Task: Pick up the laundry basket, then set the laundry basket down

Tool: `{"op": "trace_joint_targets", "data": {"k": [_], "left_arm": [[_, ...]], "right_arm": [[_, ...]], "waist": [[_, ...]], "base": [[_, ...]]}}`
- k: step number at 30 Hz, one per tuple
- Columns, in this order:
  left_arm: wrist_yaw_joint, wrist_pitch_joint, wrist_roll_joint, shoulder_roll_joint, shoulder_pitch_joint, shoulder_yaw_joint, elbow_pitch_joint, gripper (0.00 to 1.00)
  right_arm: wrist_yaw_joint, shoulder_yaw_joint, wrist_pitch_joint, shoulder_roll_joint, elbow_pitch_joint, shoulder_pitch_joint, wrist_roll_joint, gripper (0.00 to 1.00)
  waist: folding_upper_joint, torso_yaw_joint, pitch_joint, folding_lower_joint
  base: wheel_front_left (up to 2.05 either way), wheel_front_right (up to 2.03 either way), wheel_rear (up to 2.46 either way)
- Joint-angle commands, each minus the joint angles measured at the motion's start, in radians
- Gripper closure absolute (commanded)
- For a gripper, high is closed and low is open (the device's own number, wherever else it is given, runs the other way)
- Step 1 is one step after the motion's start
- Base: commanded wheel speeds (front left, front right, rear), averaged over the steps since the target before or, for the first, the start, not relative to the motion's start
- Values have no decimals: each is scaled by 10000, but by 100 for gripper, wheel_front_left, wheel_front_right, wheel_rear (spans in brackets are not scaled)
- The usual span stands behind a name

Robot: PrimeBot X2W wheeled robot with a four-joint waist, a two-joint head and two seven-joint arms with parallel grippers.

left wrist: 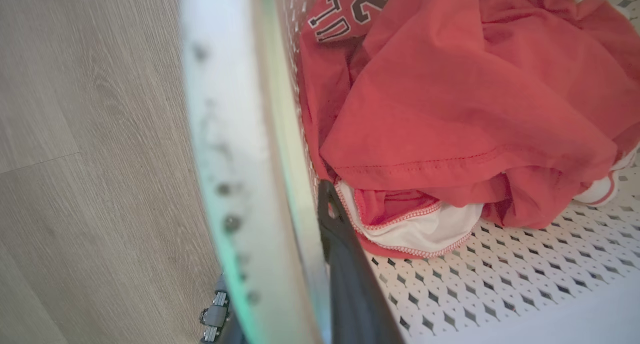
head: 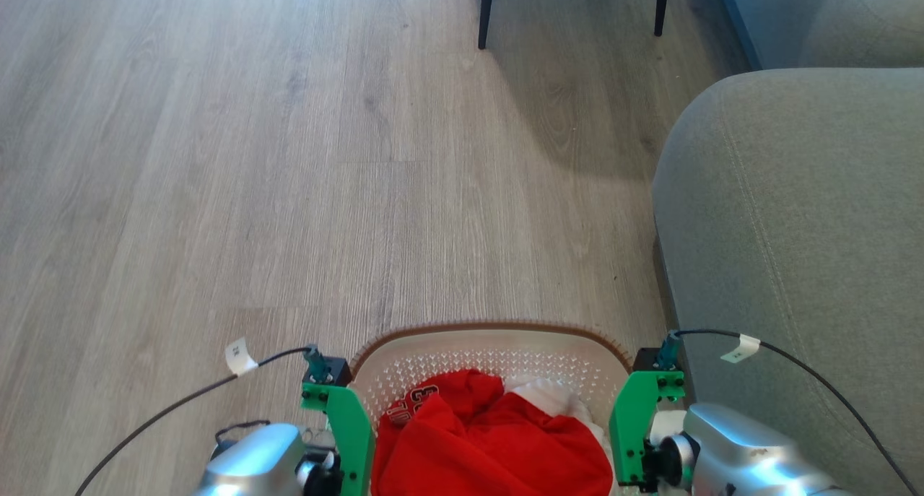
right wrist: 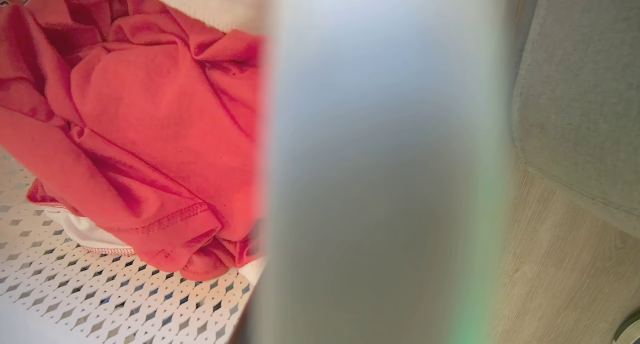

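Note:
The laundry basket point(head: 491, 328), cream-white with a brown rim and perforated walls, sits at the bottom middle of the head view between my two grippers. Red and white clothes point(head: 491, 438) fill it. My left gripper point(head: 350, 438) is at the basket's left side. In the left wrist view its white handle point(left wrist: 235, 133) runs between one dark finger point(left wrist: 350, 284) inside the basket and the other outside. My right gripper point(head: 632, 431) is at the right side. The blurred handle point(right wrist: 380, 158) covers its fingers in the right wrist view.
A grey sofa arm point(head: 794, 229) rises close on the right of the basket. Two dark chair legs point(head: 486, 12) stand at the far top. Wood floor point(head: 253, 193) stretches ahead and to the left. Thin black cables point(head: 180, 402) trail from both wrists.

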Motion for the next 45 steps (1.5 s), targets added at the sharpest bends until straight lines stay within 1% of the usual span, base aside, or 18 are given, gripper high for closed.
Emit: {"op": "trace_joint_targets", "data": {"k": [1,45], "left_arm": [[-78,-99,-28,-62,-497,73,-288,100],[-79,-197,-76,-92,-477,57,-190,100]], "right_arm": [[248,110,-21,405,-411,-362,62,100],[248,595,-150,406,-344,-428,589,100]], "waist": [[0,2,-4,0],[0,-11,-87,0]], "base": [[0,0,0],[0,0,0]]}}
